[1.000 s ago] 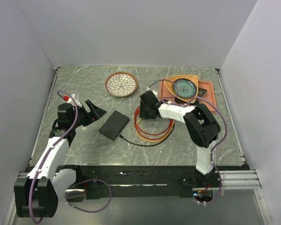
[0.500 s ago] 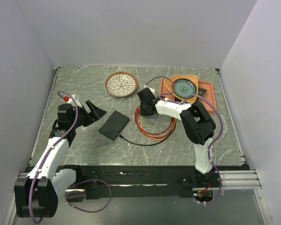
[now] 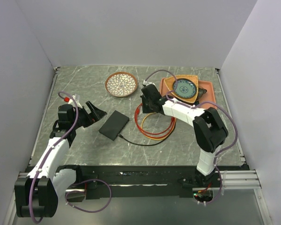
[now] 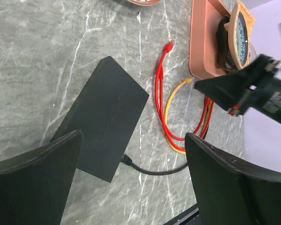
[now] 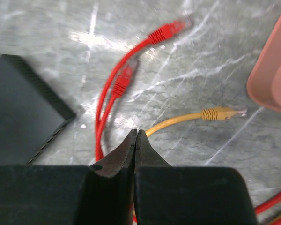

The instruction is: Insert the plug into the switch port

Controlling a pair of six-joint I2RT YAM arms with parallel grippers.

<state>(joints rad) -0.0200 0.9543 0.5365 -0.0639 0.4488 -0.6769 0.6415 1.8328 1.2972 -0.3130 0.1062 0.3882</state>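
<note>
A black cable [image 4: 150, 169] leaves the near edge of the switch [image 3: 114, 124]. Just left of the switch hangs the left gripper [image 3: 96, 111], spread wide and empty. Right of the switch, the right gripper [image 5: 136, 140] hovers, pinched together on nothing. A red plug [image 5: 171, 29] and a yellow plug [image 5: 220, 113] lie loose there.

Left arm [image 3: 54, 147]: rises from the near-left base, forearm angled far. Left gripper [image 3: 95, 110]: points right, jaws spread wide, nothing between them.
Right arm [image 3: 182, 111]: reaches far-left from the near-right base. Right gripper [image 5: 136, 135]: points downward, jaws pressed together.
</note>
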